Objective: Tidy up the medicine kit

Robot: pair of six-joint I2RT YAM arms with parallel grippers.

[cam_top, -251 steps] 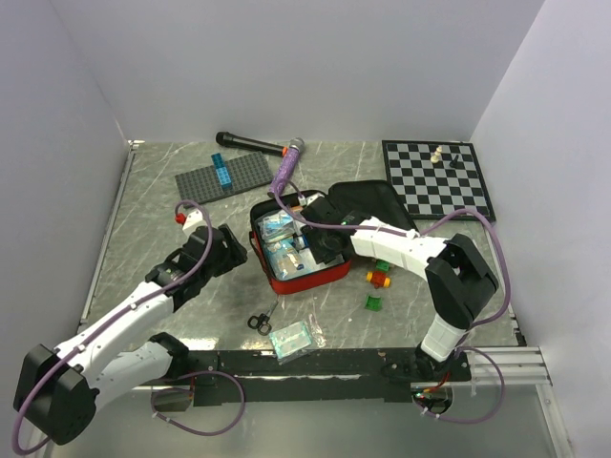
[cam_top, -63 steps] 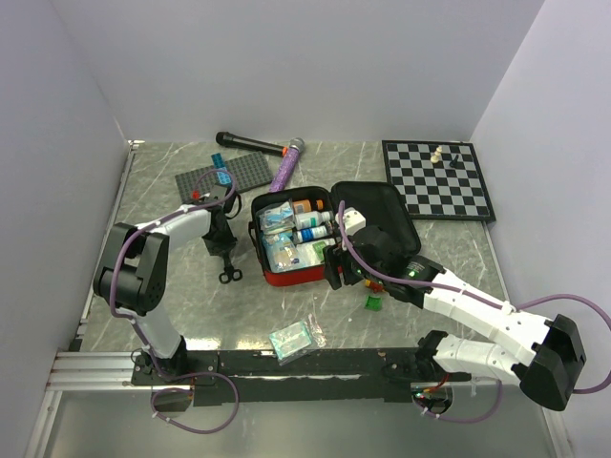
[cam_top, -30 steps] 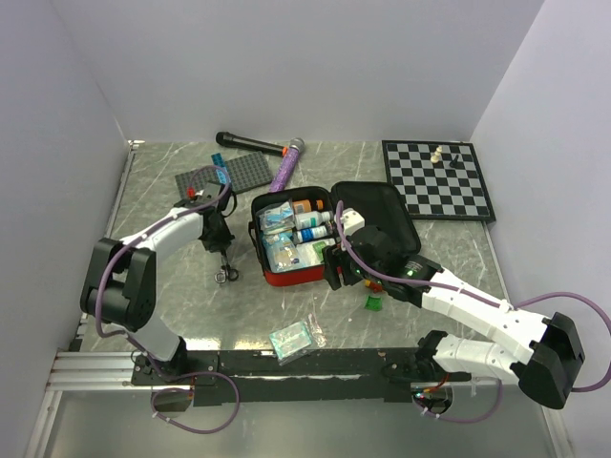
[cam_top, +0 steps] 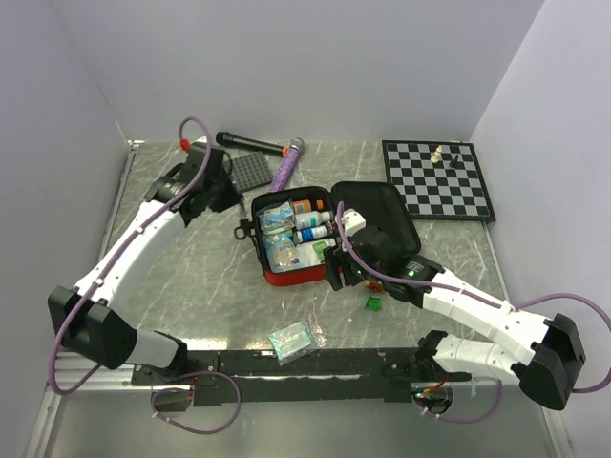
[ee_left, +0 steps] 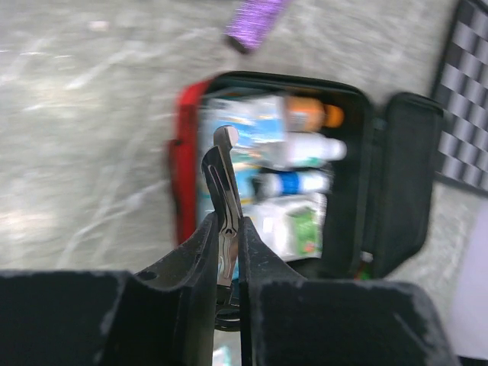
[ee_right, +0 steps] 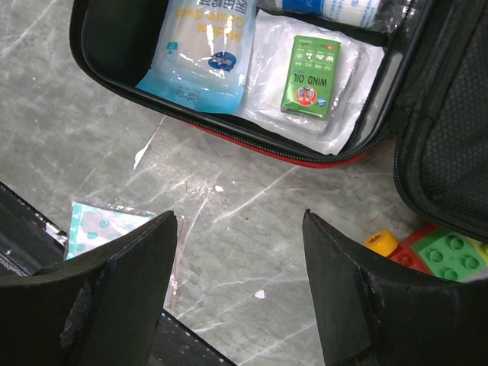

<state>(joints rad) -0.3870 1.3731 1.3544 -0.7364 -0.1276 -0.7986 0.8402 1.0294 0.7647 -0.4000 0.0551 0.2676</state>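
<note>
**Kit open mid-table; scissors in left gripper**

The marbled table (cam_top: pixel 172 286) carried the medicine kit (cam_top: pixel 298 278) at its centre. The red case was unzipped, with its lid laid back to the right and bottles and packets inside. The left gripper (ee_left: pixel 227 244) pinched small scissors (ee_left: pixel 223 164), handles outward, raised just beside the kit's left edge. The right gripper (ee_right: pixel 236 229) hung by the kit's near-right corner, fingers spread, gripping nothing. A green Wind Oil box (ee_right: pixel 310 75) lay inside.

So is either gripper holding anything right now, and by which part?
The left gripper holds the scissors, clamped by the blades, handles pointing out. The right gripper is open and empty.
</note>
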